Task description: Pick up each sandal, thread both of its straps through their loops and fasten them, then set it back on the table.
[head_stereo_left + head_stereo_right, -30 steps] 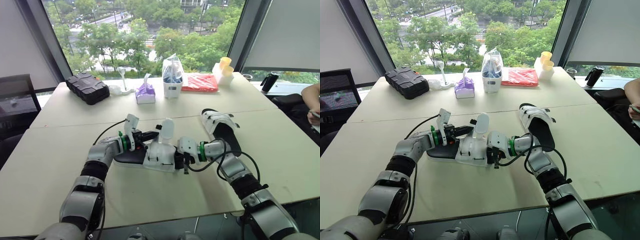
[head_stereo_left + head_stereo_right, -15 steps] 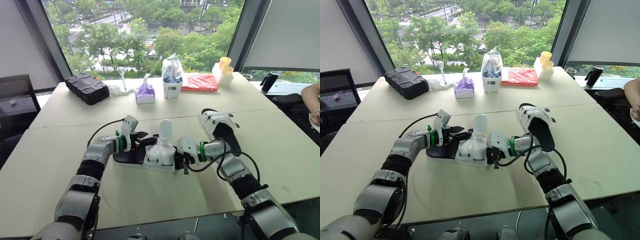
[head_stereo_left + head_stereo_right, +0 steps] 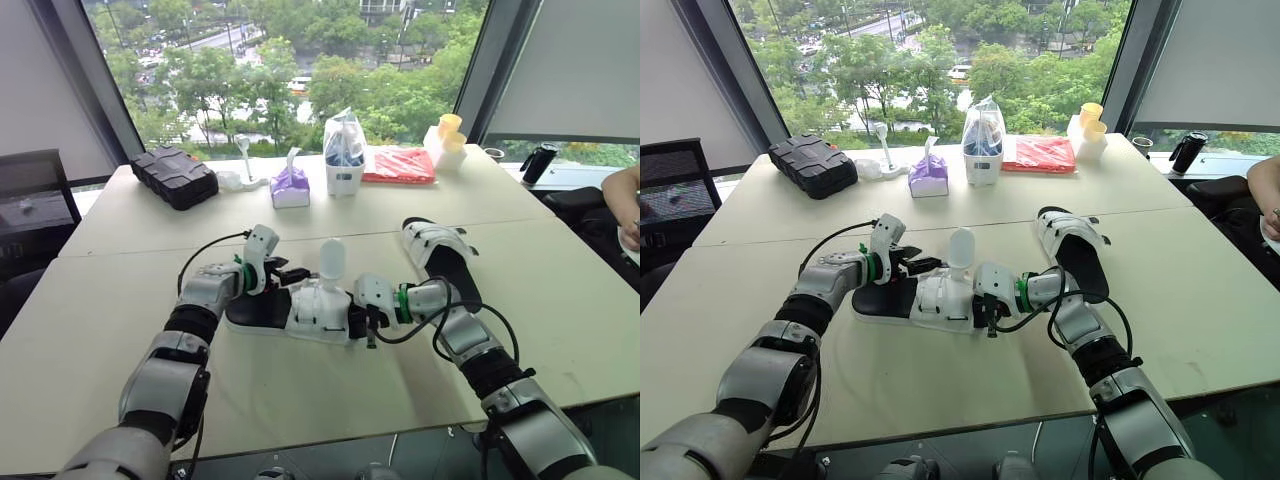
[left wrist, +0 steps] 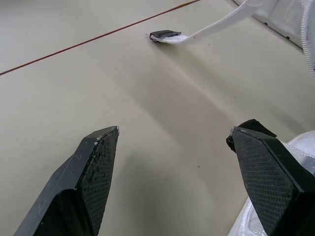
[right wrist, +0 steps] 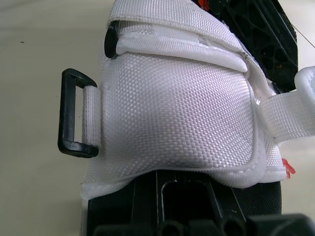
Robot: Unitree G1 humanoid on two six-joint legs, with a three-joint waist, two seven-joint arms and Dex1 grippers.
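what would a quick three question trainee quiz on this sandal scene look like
1. True or false: the left pincer is shut on a strap.
2. Besides the black-soled, white-strapped sandal between the arms, how many more sandals lie on the beige table? A none, B one, C two.
3. Fill the gap: that sandal's white fabric strap stands ____.
Key: 1 false, it is open with nothing between its fingers. 2 B, the second sandal. 3 upright.
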